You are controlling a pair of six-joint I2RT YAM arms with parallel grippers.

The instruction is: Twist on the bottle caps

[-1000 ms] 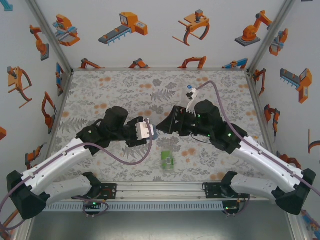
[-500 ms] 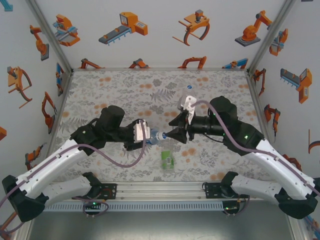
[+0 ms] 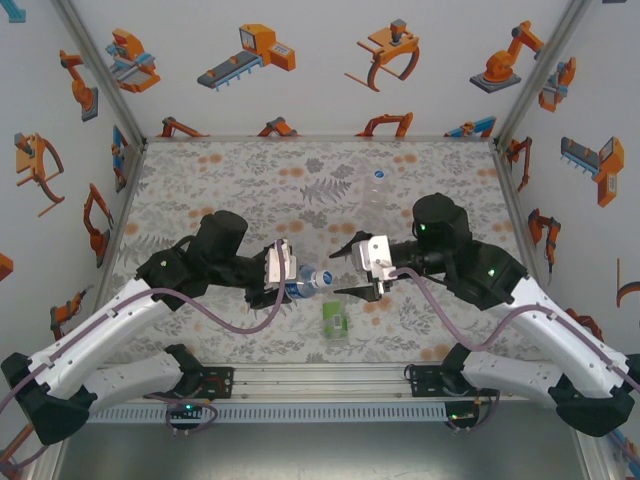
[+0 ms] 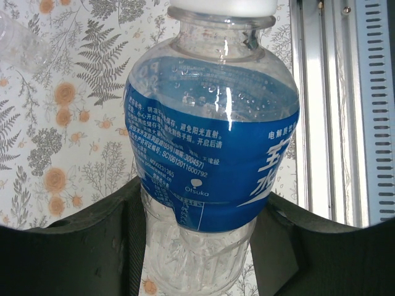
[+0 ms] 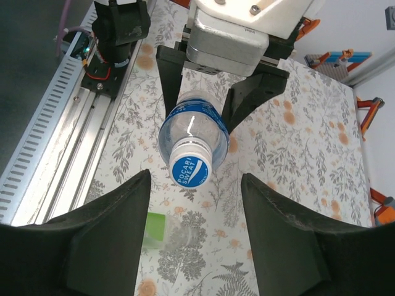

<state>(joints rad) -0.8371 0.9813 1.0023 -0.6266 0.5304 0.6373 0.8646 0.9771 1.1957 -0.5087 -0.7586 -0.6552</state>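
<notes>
Bottle cap sits on the blue-label bottle clamped in the left end effector — right end effector open before it — so tightening seems unfinished, green-label bottle waiting.

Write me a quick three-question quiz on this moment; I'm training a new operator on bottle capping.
1. Short answer: where is the green-label bottle?
2. Multiple choice: the left gripper holds the bottle with A) a green label, B) a blue label, C) no label.
3. True or false: the right gripper is shut on the cap.
Key:
1. On the table, near its front edge, between the two arms.
2. B: the blue-label bottle.
3. False: it is open, jaws either side of the cap, not touching.
</notes>
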